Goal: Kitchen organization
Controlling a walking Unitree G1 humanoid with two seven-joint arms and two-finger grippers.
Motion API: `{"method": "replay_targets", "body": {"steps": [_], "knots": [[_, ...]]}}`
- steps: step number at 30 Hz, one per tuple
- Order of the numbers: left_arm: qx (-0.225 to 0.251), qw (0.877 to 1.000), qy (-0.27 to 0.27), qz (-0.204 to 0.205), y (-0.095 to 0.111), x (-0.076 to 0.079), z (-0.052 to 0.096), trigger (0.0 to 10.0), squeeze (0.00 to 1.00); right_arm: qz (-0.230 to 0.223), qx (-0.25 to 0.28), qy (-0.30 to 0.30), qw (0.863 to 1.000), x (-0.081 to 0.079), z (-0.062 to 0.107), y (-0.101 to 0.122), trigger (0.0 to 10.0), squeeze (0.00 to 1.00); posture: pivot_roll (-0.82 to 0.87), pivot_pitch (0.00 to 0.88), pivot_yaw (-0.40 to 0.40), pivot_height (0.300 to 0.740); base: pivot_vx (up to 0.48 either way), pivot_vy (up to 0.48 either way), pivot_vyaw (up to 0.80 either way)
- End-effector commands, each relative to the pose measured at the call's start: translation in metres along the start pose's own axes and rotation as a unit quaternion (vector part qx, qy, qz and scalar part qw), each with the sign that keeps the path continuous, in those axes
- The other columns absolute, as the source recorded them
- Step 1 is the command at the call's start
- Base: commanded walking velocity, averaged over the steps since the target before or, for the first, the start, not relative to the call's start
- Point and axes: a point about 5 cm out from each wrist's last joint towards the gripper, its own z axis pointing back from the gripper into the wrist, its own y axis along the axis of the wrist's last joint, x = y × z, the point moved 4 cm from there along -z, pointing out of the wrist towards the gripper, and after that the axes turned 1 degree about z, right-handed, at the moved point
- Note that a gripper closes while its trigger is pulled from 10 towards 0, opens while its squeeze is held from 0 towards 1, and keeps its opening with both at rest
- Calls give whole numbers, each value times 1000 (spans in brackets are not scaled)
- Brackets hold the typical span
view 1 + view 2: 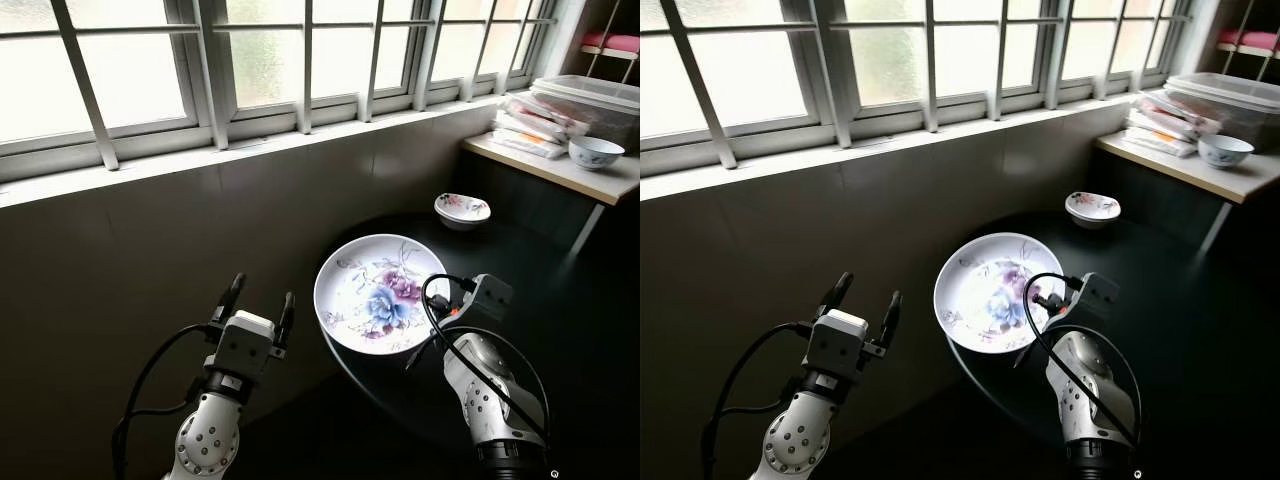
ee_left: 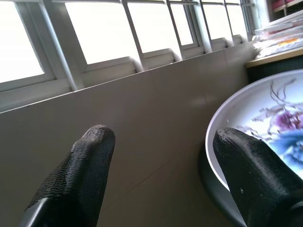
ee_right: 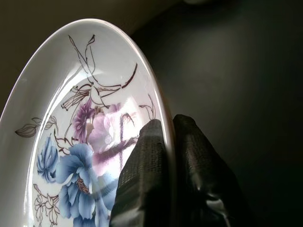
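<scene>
Two grippers: right gripper (image 3: 163,156) clamped on floral plate (image 1: 380,293) rim, left gripper (image 1: 258,303) spread open nearby.

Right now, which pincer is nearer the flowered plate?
Right. The right pincer is clamped on the plate's rim, one finger on each face. The left pincer is open, beside the plate on its left, apart from it.

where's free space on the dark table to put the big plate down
The right gripper pinches the flowered plate by its rim over the round dark table. Bare tabletop lies right of the plate, between the small bowl and the near edge. The wooden shelf is crowded with a bowl, packets and a tub. The open left gripper faces the wall.
</scene>
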Motion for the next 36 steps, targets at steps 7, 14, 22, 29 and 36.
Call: {"method": "replay_targets", "body": {"steps": [7, 14, 22, 29, 36], "knots": [[-35, 999, 5, -14, -13, -4, 0, 10000, 0, 44, 40, 111, 992, -38, 12, 9, 0, 0, 85, 0, -41, 740, -191, 287, 800], [-23, 1000, 5, -14, -9, -3, -1, 10000, 0, 77, 35, 212, 974, -64, 28, 0, 0, 0, 81, 0, -39, 740, -34, 60, 800], [-23, 1000, 6, -15, -10, -3, -1, 10000, 0, 90, 36, 234, 967, -67, 28, -1, 0, 0, 85, 0, -39, 740, 0, 0, 800], [-24, 999, 7, -20, -10, -4, -1, 10000, 0, 96, 41, 252, 962, -73, 31, -1, 0, 0, 89, 0, -42, 740, 0, 0, 800], [-21, 1000, 5, -22, -9, -4, -1, 10000, 0, 107, 73, 253, 959, -78, 29, 11, 0, 0, 89, 0, -42, 740, 0, 0, 800]]}}
